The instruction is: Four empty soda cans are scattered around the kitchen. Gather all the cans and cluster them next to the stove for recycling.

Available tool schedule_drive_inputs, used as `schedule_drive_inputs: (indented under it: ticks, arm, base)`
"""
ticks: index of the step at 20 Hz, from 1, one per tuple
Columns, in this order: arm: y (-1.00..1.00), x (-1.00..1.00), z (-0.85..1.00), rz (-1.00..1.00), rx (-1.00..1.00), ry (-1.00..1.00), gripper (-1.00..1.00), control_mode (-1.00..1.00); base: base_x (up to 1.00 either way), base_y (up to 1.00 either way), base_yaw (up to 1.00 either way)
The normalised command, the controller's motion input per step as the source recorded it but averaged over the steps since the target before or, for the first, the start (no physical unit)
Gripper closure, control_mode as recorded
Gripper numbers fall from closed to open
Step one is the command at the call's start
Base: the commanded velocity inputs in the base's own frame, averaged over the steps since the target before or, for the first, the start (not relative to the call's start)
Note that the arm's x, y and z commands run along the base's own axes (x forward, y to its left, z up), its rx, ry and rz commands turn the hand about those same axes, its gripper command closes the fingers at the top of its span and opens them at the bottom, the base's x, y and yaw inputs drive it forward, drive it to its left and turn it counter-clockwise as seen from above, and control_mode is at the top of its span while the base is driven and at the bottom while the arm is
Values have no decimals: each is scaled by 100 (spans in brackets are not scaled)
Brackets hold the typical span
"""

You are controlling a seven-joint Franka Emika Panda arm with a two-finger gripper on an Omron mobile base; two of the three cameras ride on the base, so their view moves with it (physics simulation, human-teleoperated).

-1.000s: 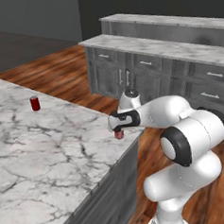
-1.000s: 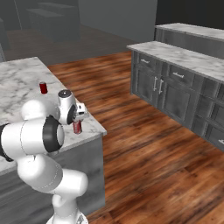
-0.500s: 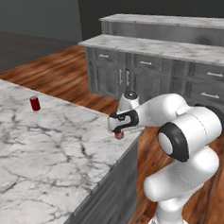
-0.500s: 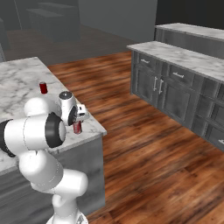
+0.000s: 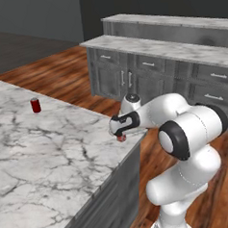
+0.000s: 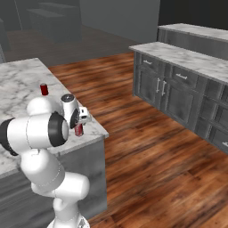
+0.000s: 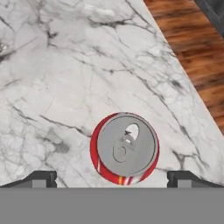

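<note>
The robot's arm (image 5: 184,130) was made of smooth, rounded white segments with a glossy surface, joined by dark black rings at the joints, and it ended in a white hand with black parts and two small dark fingertips (image 7: 41,178).

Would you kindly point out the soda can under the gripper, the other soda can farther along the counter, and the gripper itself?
near soda can (image 7: 124,148), hand view, its silver top.
far soda can (image 5: 36,105), left base view, its red side.
gripper (image 7: 112,178), hand view, midway between the open fingertips.
</note>
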Motion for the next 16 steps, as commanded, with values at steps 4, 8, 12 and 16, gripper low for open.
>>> schedule_drive_inputs:
  ticks: [4,8,12,16]
  arm:
    - [2,9,-9,0,0,0,-100,-100]
    - [3,10,-9,0,0,0,-100,-100]
    - [4,11,-7,0,0,0,-100,-100]
    - [4,12,-6,0,0,0,-100,-100]
  base:
    - [0,0,0]
    - [0,0,0]
    - [0,0,0]
    - [0,0,0]
